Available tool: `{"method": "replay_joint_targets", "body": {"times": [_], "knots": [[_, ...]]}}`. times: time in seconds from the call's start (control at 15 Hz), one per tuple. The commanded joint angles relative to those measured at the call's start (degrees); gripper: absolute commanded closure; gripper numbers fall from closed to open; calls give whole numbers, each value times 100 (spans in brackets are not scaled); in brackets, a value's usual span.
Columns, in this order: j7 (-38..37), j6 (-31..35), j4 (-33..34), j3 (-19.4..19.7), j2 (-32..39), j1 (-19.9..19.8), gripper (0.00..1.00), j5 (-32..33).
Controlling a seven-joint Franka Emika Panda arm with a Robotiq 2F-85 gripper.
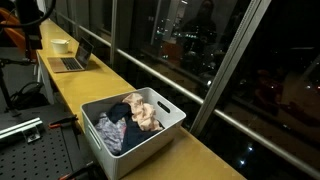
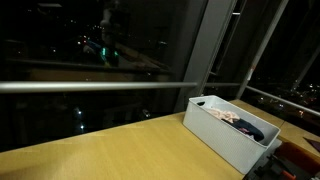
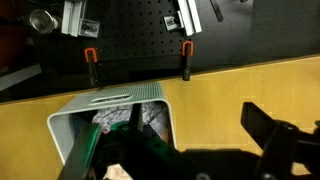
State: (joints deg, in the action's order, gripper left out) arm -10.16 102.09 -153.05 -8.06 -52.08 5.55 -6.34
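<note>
Jaws spread wide over the white basket [image 3: 105,99] of clothes [image 3: 150,118] on the desk [image 3: 230,90]; laptop [image 1: 72,60] and bowl [image 1: 60,45] well apart, window [image 1: 200,40] alongside

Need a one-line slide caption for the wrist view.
Open gripper above a white basket of crumpled clothes on a wooden table, with a black pegboard behind.

Above the basket [image 1: 140,150] the room is free, so entry from the top is possible; inside, clothes [image 1: 128,118] fill it. The window [image 1: 200,50] blocks the far side. The counter [image 1: 98,82] lies bare up to the far laptop [image 1: 72,60].
</note>
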Motion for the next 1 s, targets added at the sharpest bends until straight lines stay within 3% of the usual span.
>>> {"method": "replay_joint_targets", "body": {"times": [0.0, 0.67, 0.93], "knots": [[21, -15, 12, -21, 0, -32, 0, -16], [21, -8, 79, -38, 40, -47, 0, 23], [212, 366, 326, -56, 354, -92, 0, 294]]}}
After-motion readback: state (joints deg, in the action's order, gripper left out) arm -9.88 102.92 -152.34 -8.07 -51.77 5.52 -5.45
